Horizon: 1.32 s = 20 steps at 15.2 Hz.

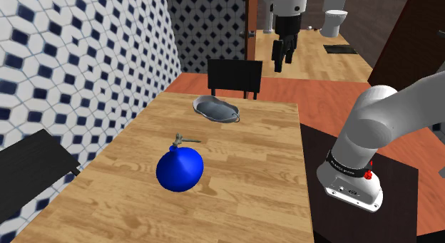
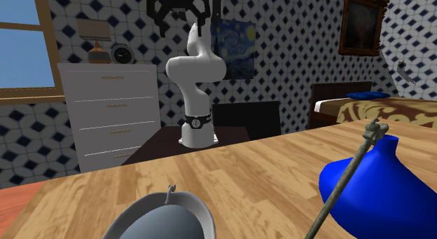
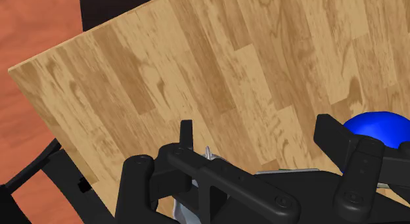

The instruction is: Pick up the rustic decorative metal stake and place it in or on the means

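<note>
The slender metal stake (image 2: 348,176) is leaning at a slant on the wooden bench (image 1: 249,177), its knobbed head uppermost, and is crossing in front of a glossy blue vessel (image 2: 392,195); whether the two are touching is not clear. In the shoulder view the stake (image 1: 185,140) is sitting at 12 o'clock of the blue vessel (image 1: 180,169), just beside it. A shallow grey metal dish (image 1: 216,108) is lying well apart at about 1 o'clock, near the bench's far end. A black chair (image 1: 234,78) is standing behind that end on a reddish floor (image 1: 189,83), and a second dark seat (image 1: 32,167) is showing at 9 o'clock. Walls of white and navy patterned tile (image 1: 85,56) are enclosing the room. At about 1 o'clock a doorway is opening onto pale boards and a toilet (image 1: 334,21). The second exterior view is taking in a white dresser (image 2: 108,111), a swirling blue painting (image 2: 234,38) and a bed (image 2: 371,108). The white arm (image 1: 378,120) is rising from its base on the dark stand (image 1: 403,206) and reaching high toward 11 o'clock. It is holding the gripper (image 1: 284,62) far above the dish end of the bench. The black fingers (image 3: 355,160) are standing apart, released and grasping nothing.
</note>
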Motion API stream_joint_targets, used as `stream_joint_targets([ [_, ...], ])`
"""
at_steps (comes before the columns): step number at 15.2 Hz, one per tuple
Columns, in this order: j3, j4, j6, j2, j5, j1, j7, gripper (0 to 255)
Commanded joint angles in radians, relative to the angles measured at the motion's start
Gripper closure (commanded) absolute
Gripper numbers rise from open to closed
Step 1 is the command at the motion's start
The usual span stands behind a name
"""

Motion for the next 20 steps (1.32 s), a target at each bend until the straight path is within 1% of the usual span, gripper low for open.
stream_joint_targets([
  [1, 0.0, 0.0, 0.0, 0.0, 0.0, 0.0, 0.0, 0],
  [5, 0.067, -0.009, 0.055, 0.092, 0.092, -0.006, 0.165, 0],
  [10, 0.14, 0.006, 0.141, 0.235, 0.2, -0.009, 0.357, 0],
  [15, 0.199, 0.048, 0.237, 0.401, 0.295, -0.011, 0.533, 0],
  [20, 0.241, 0.116, 0.338, 0.583, 0.374, -0.008, 0.692, 0],
])
